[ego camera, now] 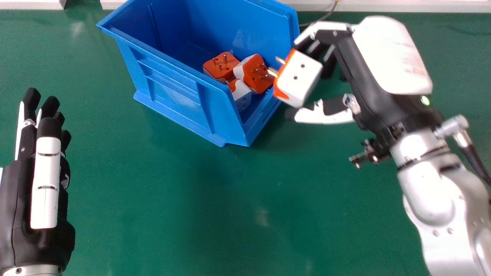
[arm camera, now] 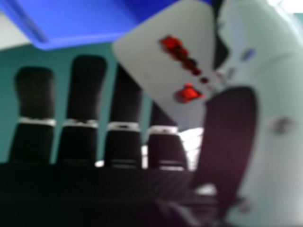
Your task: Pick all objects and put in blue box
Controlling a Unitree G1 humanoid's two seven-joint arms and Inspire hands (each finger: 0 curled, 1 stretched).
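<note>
"Plugs! Where are they?"

"Three plugs (ego camera: 221,66) are in the blue box (ego camera: 172,92), bunched up close. They're orange and white, and I see shiny pins."

"Is that all of them?"

"No, the right robot hand (ego camera: 362,71) has a held plug (ego camera: 297,80). It's grasping it with its fingers and thumb, up off the green tabletop (ego camera: 153,214)."

"Is the held plug in the box?"

"It's right by the box's right side in the head view, with its pins facing that way. I can't tell if it's over the edge."

"What about the left robot hand (ego camera: 46,180)?"

"That one is at the left of the head view, well apart from the box. Its fingers are straight, and it has let go of everything."
</note>
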